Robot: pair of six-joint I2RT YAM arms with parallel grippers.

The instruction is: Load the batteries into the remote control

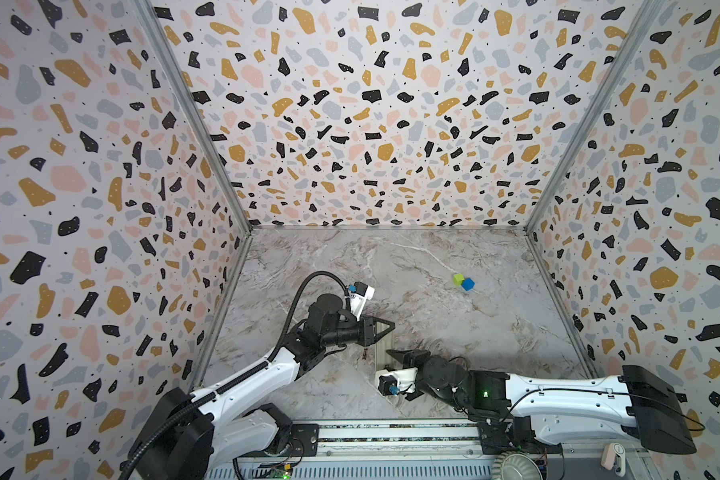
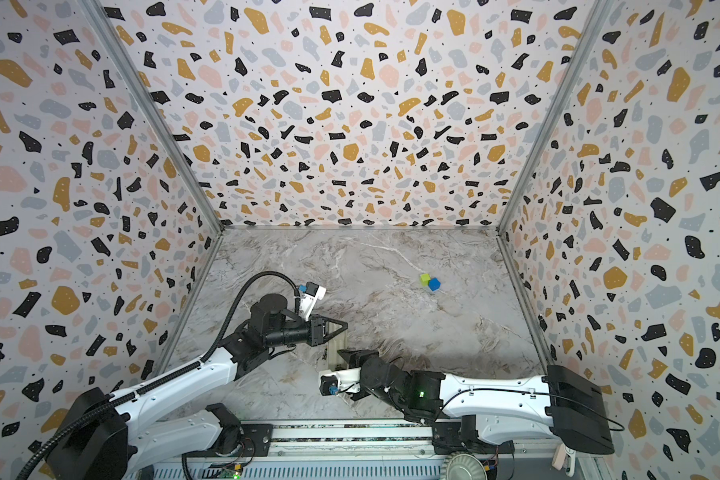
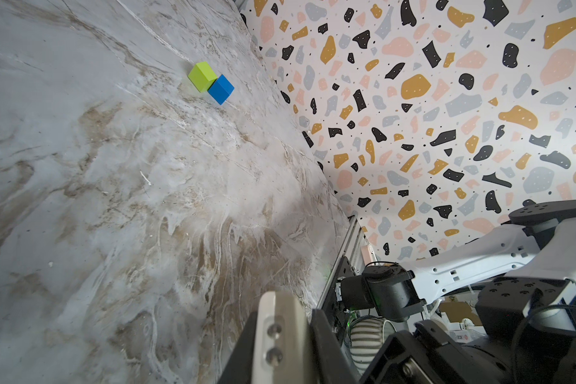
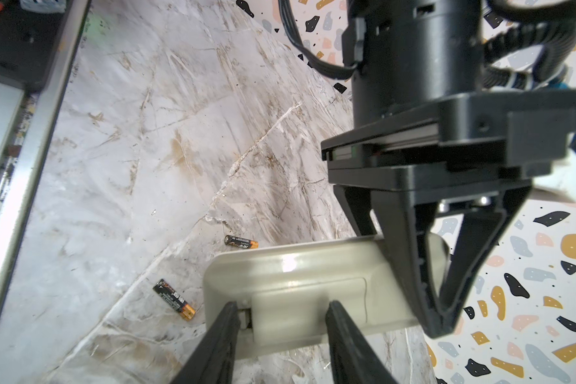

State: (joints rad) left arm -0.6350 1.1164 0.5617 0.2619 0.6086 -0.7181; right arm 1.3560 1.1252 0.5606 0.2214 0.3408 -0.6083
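Observation:
The remote control (image 4: pixel 296 266) shows its plain pale back, lifted well above the marble table. My left gripper (image 4: pixel 441 319) is shut on one end of it, and the remote's edge (image 3: pixel 290 316) fills those jaws (image 3: pixel 285 332). My right gripper (image 4: pixel 281 319) is open. Its two fingertips rest on the back, one at the end of the battery cover (image 4: pixel 293 299), where a narrow gap shows, and one on the cover. Two batteries (image 4: pixel 241 241) (image 4: pixel 174 299) lie loose on the table beside the remote. In both top views the grippers (image 1: pixel 385 326) (image 1: pixel 391 355) meet over the remote (image 1: pixel 381 347) (image 2: pixel 336 347).
A green cube (image 1: pixel 458 279) and a blue cube (image 1: pixel 468 284) touch each other at the far right of the table, also seen in the left wrist view (image 3: pixel 202 76) (image 3: pixel 221 89). Patterned walls close three sides. A metal rail (image 1: pixel 391 436) runs along the front edge.

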